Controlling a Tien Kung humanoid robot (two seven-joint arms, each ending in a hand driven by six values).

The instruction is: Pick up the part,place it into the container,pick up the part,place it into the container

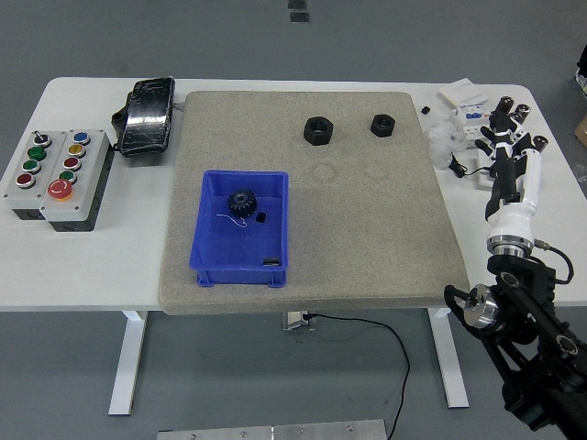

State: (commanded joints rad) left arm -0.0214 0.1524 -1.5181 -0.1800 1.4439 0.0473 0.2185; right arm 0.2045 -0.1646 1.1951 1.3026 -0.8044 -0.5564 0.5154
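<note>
Nuts and, black, hexagonal, likely stiff and light, sit near the mat's far edge, well apart from your right hand, fingers spread and empty; grip across opposite flats, then carry to the blue container.

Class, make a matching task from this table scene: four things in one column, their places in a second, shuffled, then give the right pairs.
1. black toothed gear
2. larger black hexagonal nut
3. grey box of coloured push buttons
4. right robot hand

A. table's left end
B. far part of the grey felt mat
C. table's right end, fingers spread
D. inside the blue plastic bin

Pairs: 1-D, 2-B, 3-A, 4-C
</note>
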